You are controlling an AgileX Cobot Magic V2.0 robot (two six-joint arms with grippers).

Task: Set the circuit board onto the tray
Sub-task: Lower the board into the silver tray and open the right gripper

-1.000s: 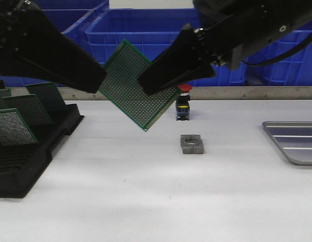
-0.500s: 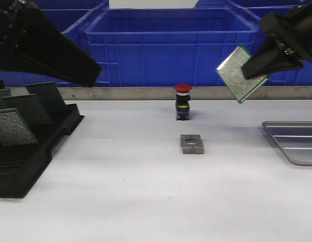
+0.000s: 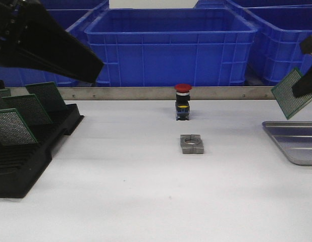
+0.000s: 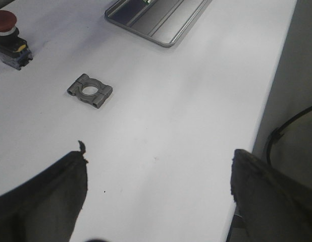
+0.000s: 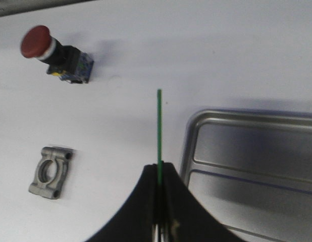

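My right gripper [image 3: 303,85] is shut on a green perforated circuit board [image 3: 290,94] and holds it tilted in the air at the far right, above the near-left end of the silver-grey tray [image 3: 292,141]. In the right wrist view the board [image 5: 159,126] shows edge-on between the shut fingers [image 5: 146,201], just beside the tray's rim [image 5: 189,136]. My left gripper [image 4: 158,171] is open and empty, high over the table at the left; its dark finger [image 3: 50,45] fills the upper left of the front view. The tray also shows in the left wrist view [image 4: 161,20].
A black slotted rack [image 3: 24,151] with more green boards [image 3: 30,108] stands at the left. A red push button [image 3: 183,102] and a grey metal clamp block [image 3: 192,143] sit mid-table. Blue crates [image 3: 171,45] line the back behind a metal rail.
My right gripper has carried the circuit board from the table's middle, where both grippers met at it, to the far right over the tray's end. The left gripper stays at the left without the board.
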